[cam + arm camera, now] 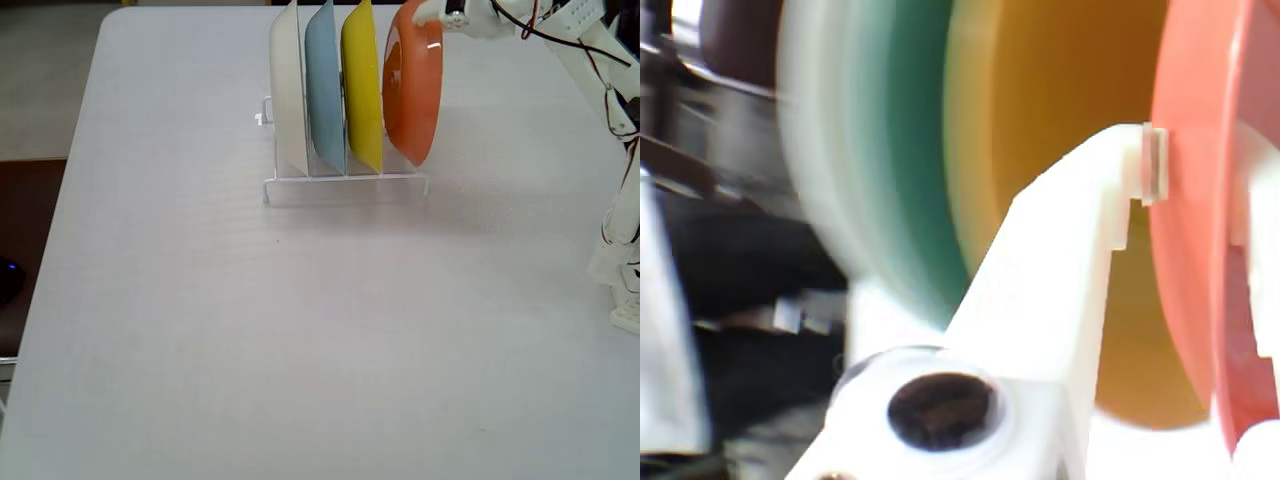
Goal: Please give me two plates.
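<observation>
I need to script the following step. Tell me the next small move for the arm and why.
Probably lift the orange plate straight up out of the white rack. The gripper sits at its top rim, a finger on each face in the wrist view, while the plate still stands on edge in the end slot beside the yellow plate.

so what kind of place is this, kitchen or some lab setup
Probably a tabletop robot test setup, not a kitchen: a bare white table, a wire rack holding only four coloured plastic plates, and a small white robot arm with exposed wiring reaching the orange plate.
</observation>
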You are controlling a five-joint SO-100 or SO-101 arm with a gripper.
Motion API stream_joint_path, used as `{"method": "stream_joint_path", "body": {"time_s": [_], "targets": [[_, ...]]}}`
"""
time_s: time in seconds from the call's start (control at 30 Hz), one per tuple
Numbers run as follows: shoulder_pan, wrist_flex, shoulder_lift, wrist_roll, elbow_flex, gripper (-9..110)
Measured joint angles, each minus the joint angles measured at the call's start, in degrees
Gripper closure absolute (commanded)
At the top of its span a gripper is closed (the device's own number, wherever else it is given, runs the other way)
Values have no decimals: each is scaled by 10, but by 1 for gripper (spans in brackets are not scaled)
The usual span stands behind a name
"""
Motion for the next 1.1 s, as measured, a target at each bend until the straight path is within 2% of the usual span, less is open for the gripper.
{"method": "stream_joint_path", "body": {"time_s": [0.23, 0.53, 1.0, 1.1], "targets": [[-6, -14, 30, 24, -64, 102], [-20, -47, 141, 133, -65, 102], [-120, -109, 260, 245, -64, 102], [-143, -143, 306, 284, -18, 102]]}}
